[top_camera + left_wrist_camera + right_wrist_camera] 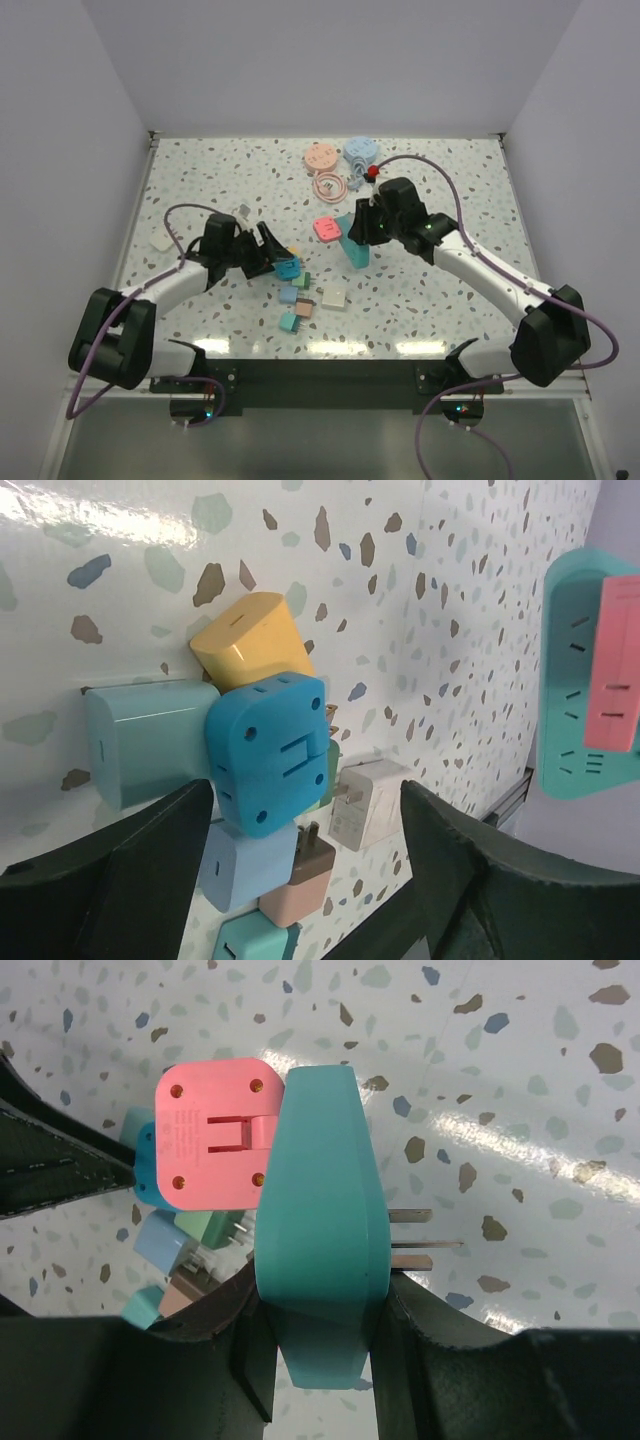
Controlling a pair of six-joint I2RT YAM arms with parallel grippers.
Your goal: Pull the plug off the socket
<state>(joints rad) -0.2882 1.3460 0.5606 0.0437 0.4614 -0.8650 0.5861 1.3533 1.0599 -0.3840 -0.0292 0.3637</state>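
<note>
From the top view, the socket block stands on edge at mid-frame, between the fingers of the right pincer. The plug sits against its left face. A cluster of adapters lies on the counter to the lower left, just right of the left pincer. Round cases and a coiled cable lie near the upper edge.

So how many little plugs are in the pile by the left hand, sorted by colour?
blue plugs: 2
teal plugs: 2
yellow plug: 1
green plug: 1
white plug: 1
brown plug: 1
Total: 8
</note>
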